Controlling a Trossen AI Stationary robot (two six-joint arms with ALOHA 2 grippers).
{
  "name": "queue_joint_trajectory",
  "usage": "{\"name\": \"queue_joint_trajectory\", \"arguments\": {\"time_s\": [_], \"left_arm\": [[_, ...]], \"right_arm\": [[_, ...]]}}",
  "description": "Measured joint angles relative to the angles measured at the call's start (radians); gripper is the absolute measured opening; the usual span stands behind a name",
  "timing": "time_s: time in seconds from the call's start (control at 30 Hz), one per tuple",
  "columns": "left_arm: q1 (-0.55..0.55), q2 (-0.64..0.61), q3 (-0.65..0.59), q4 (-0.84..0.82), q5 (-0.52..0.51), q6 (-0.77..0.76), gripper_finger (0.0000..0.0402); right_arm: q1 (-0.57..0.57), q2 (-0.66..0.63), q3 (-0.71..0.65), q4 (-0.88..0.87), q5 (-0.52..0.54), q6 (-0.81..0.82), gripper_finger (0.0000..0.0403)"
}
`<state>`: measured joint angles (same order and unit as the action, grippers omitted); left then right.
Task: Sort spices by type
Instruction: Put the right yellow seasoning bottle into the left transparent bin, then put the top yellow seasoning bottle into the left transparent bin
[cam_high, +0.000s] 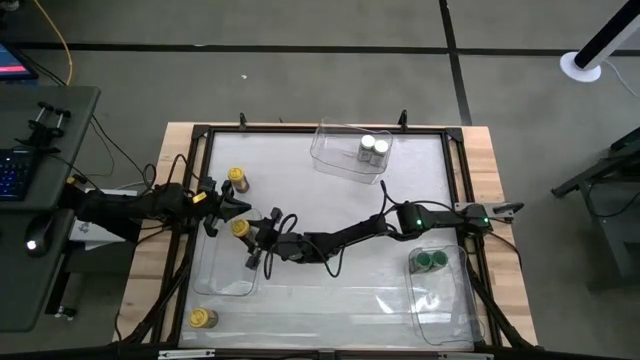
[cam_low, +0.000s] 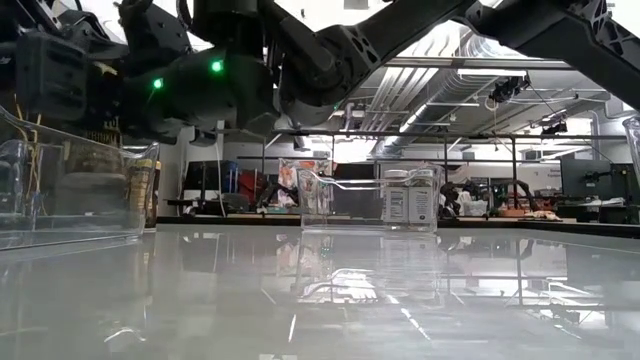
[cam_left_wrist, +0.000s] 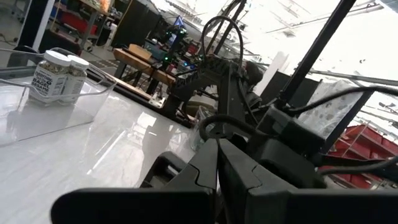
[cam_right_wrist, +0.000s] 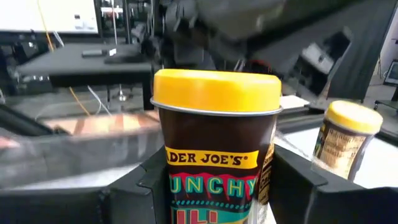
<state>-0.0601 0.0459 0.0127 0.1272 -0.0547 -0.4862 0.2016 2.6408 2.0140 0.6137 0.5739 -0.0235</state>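
Observation:
My right gripper (cam_high: 244, 231) reaches across from the table's right and is shut on a yellow-lidded spice jar (cam_right_wrist: 217, 143), seen upright and large in the right wrist view. My left gripper (cam_high: 226, 205) hovers just far-left of that jar, and its fingers (cam_left_wrist: 217, 171) meet, shut on nothing. A second yellow-lidded jar (cam_high: 236, 178) stands on the table beyond it and also shows as the yellow-lidded jar (cam_right_wrist: 348, 140). A third yellow-lidded jar (cam_high: 203, 318) stands near the near-left corner. Two white-lidded jars (cam_high: 373, 150) stand in the far bin. Two green-lidded jars (cam_high: 430, 262) stand in the right bin. My right gripper pinches the yellow-lidded jar by its labelled side wall (cam_right_wrist: 171, 180), below the lid, with one finger (cam_right_wrist: 134, 193) on each side. The fingers come about level from the table's right. The jar stays upright; its base is out of frame, so whether it is lifted cannot be told.
A clear bin (cam_high: 225, 278) lies just near of the held jar at the near left. The far bin (cam_high: 330, 150) and the right bin (cam_high: 445, 300) are clear plastic too. The right arm (cam_high: 350, 235) spans the table's middle. A dark frame (cam_high: 200, 140) borders the mat.

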Motion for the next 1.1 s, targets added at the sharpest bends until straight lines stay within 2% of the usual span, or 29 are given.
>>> {"name": "queue_joint_trajectory", "arguments": {"time_s": [0.2,0.33,0.43,0.77,1.1], "left_arm": [[0.000,0.000,0.000,0.000,-0.002,0.000,0.0001],[0.000,0.000,0.000,0.000,-0.002,0.000,0.0001],[0.000,0.000,0.000,0.000,-0.002,0.000,0.0001],[0.000,0.000,0.000,0.000,-0.002,0.000,0.0001],[0.000,0.000,0.000,0.000,-0.002,0.000,0.0001]], "right_arm": [[-0.002,0.000,0.000,-0.035,0.000,0.040,0.0186],[-0.005,0.000,0.000,-0.074,0.025,0.092,0.0249],[-0.006,0.000,0.000,-0.085,0.036,0.095,0.0274],[-0.006,0.000,0.000,-0.089,0.036,0.062,0.0265],[0.009,-0.002,0.001,0.076,0.037,-0.106,0.0265]]}}
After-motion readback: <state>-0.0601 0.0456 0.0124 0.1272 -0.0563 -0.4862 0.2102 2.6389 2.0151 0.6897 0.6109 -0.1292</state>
